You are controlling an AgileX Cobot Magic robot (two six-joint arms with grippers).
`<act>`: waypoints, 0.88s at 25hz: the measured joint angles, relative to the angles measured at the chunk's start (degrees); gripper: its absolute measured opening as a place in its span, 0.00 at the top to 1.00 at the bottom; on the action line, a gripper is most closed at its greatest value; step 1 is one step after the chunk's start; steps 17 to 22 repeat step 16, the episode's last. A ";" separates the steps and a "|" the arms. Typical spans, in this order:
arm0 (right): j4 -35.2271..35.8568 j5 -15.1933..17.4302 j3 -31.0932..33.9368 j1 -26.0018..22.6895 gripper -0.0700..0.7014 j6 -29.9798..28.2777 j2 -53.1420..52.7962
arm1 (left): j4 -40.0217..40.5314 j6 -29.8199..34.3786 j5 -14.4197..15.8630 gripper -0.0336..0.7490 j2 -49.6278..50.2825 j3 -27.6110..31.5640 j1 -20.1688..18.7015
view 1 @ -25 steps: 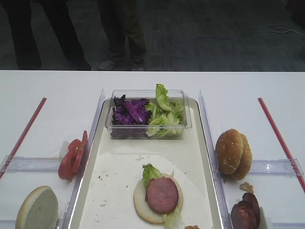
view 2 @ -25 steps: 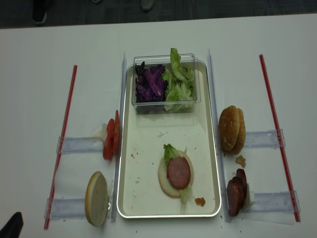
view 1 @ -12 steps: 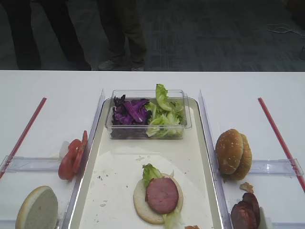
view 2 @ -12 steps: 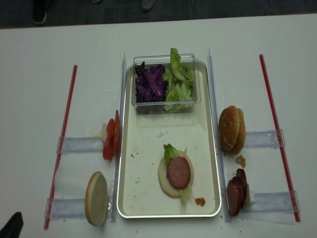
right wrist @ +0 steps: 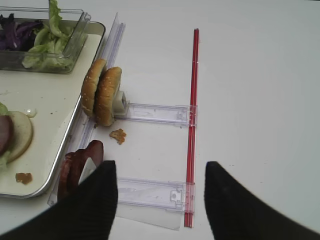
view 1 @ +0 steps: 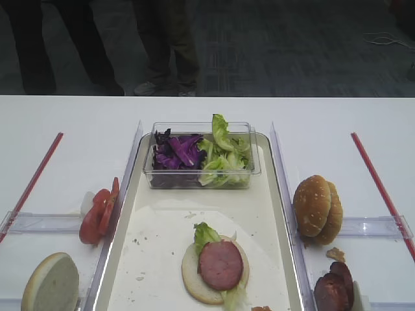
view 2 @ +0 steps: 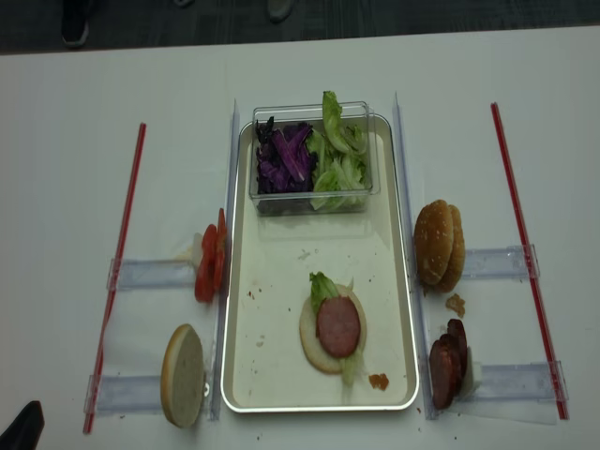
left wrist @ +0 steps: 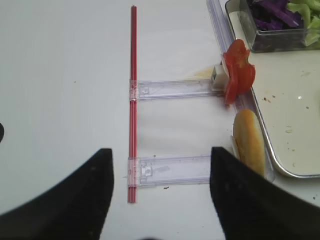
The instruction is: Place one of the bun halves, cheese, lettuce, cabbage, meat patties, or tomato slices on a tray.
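Note:
On the paper-lined tray (view 1: 136, 259) lies a pale bun half (view 1: 193, 282) topped with lettuce (view 1: 205, 234) and a meat patty (view 1: 220, 264). Two seeded bun halves (view 1: 318, 208) and spare meat patties (view 1: 334, 290) stand right of the tray. Tomato slices (view 1: 98, 217) and a pale bun half (view 1: 50, 284) stand to its left. Cabbage (view 1: 176, 150) and more lettuce (view 1: 224, 159) fill a clear tub. Cheese is out of view. My right gripper (right wrist: 160, 167) hovers open and empty beside the patties (right wrist: 75, 167). My left gripper (left wrist: 161, 152) is open and empty left of the bun half (left wrist: 250, 142).
Clear plastic holders (view 2: 150, 274) (view 2: 497, 262) and red strips (view 2: 117, 272) (view 2: 525, 253) lie on the white table on both sides of the tray. Crumbs (view 2: 456, 304) lie near the seeded buns. People's legs stand beyond the far table edge (view 1: 207, 96).

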 joint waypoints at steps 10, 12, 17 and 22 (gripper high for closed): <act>0.00 0.00 0.00 0.00 0.34 0.00 0.00 | 0.00 0.00 0.00 0.45 0.00 0.00 0.00; 0.00 0.00 0.00 0.00 0.34 0.00 0.00 | 0.00 0.00 0.00 0.45 0.00 0.00 0.00; 0.00 0.00 0.00 0.00 0.34 0.00 0.00 | 0.00 0.00 0.00 0.45 0.00 0.00 0.00; 0.00 0.00 0.00 0.00 0.34 0.00 0.00 | 0.00 0.00 0.00 0.45 0.00 0.00 0.00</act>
